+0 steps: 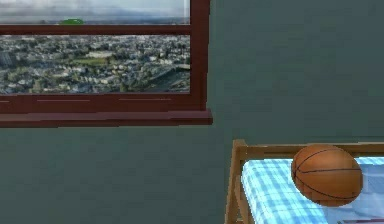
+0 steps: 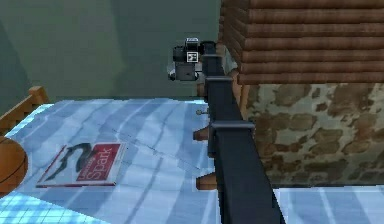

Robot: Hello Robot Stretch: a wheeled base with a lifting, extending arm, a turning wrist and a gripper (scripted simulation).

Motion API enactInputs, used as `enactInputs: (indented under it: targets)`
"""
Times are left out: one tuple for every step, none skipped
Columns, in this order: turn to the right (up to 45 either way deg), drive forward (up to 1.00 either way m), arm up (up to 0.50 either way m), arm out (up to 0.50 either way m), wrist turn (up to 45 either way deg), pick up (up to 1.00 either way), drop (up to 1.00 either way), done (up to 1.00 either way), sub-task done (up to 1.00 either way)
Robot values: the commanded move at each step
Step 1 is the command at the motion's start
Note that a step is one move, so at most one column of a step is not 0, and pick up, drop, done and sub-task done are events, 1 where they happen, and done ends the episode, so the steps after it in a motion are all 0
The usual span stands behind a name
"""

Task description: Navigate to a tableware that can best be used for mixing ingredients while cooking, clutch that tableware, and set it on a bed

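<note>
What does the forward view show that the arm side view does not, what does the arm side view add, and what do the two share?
Forward view's own: a window with a dark red frame and a city scene behind the glass.
Arm side view's own: the dark arm, the gripper at its far end, a red and white magazine lying on the sheet, and wooden slats at the right.
Shared: the bed with its blue sheet and wooden frame, the orange basketball resting on it, and the dark green wall.
</note>
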Motion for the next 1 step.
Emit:
enactInputs:
  targets:
    - [0.0,0.00,-0.32,0.00,0.0,0.00,0.00,0.00,0.00]
